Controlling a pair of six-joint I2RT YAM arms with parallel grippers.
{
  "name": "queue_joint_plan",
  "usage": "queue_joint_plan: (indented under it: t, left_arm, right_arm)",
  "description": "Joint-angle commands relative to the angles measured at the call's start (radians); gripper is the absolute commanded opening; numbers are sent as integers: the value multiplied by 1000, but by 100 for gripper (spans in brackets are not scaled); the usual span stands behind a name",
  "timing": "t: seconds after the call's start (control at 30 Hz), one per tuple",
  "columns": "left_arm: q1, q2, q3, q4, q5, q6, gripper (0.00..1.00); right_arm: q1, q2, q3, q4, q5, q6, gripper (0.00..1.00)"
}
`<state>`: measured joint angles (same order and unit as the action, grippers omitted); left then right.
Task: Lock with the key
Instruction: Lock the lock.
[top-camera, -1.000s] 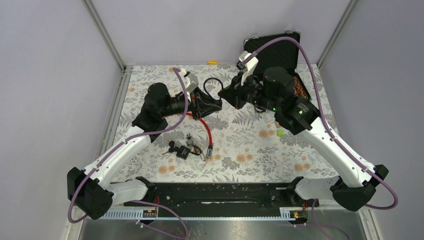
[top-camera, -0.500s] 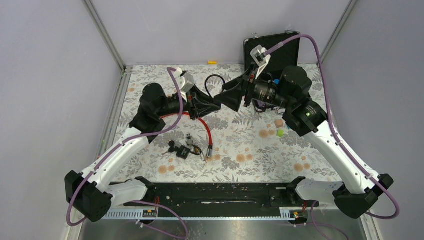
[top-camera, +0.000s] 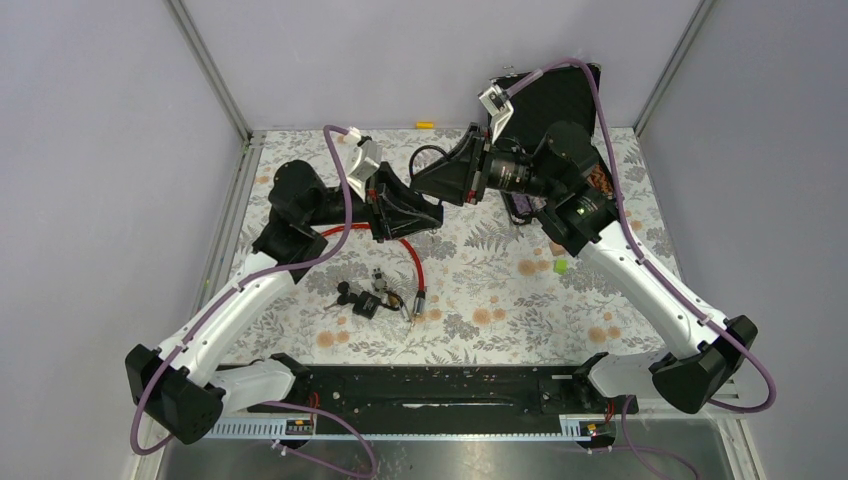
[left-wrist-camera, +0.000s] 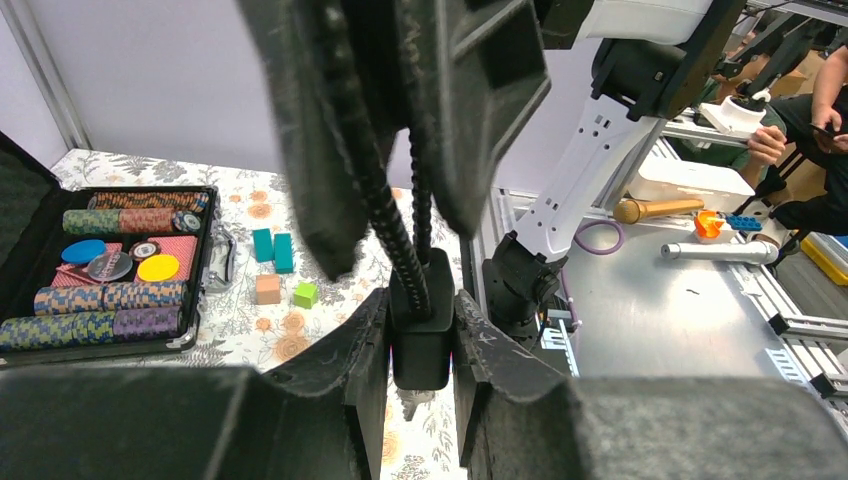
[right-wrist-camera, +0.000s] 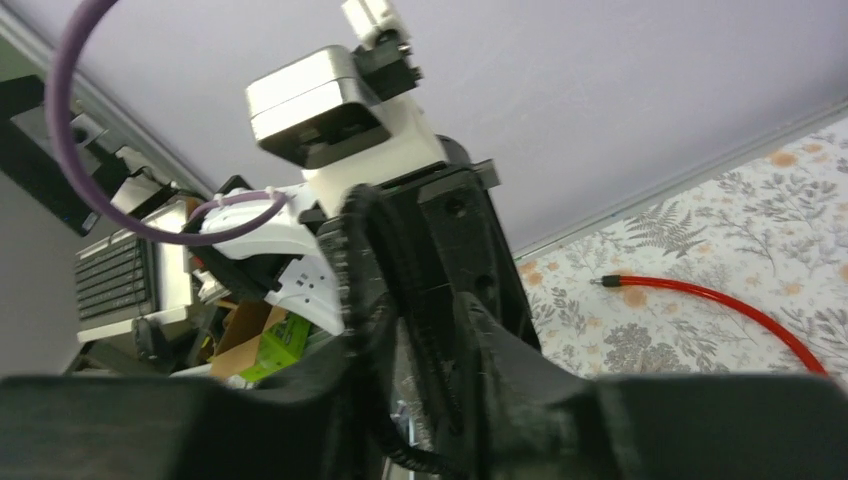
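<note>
The lock (left-wrist-camera: 421, 345) is up off the table, its black body squeezed tight between the left gripper's (top-camera: 436, 213) fingers, and its cable (left-wrist-camera: 385, 215) runs up out of the lock. And here's the change: the right gripper (top-camera: 418, 187), already beside the lock a second ago and closed, has opened its fingers partway and is now drawing them in on either side of that cable, just above the lock. We can't tell whether they press the cable yet or only straddle it. The left arm has tipped the lock up a touch to meet it. What does that give us? Both arms are on the lock, and we'd say they're seating the cable end first. The key (top-camera: 362, 299) lies untouched on the table, well apart from the lock on the bases' side, by the red cable (top-camera: 412, 262), so the turn of the key isn't begun.
</note>
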<state>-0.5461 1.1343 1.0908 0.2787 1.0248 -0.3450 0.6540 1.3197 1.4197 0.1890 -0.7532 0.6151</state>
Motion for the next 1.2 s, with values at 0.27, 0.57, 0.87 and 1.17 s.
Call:
queue_joint_plan:
  t: [0.27, 0.57, 0.87, 1.17]
  left_arm:
    - [5, 12, 99, -25, 4, 15, 1]
    - [7, 8, 103, -33, -41, 18, 51]
    - [8, -21, 64, -38, -133, 48, 69]
    - [8, 56, 166, -195, -10, 22, 61]
  right_arm:
    - [-1, 18, 31, 82, -90, 27, 27]
    - [-1, 25, 62, 31, -62, 6, 0]
    - [-3, 18, 90, -46, -33, -36, 0]
    - [-4, 9, 74, -13, -13, -67, 0]
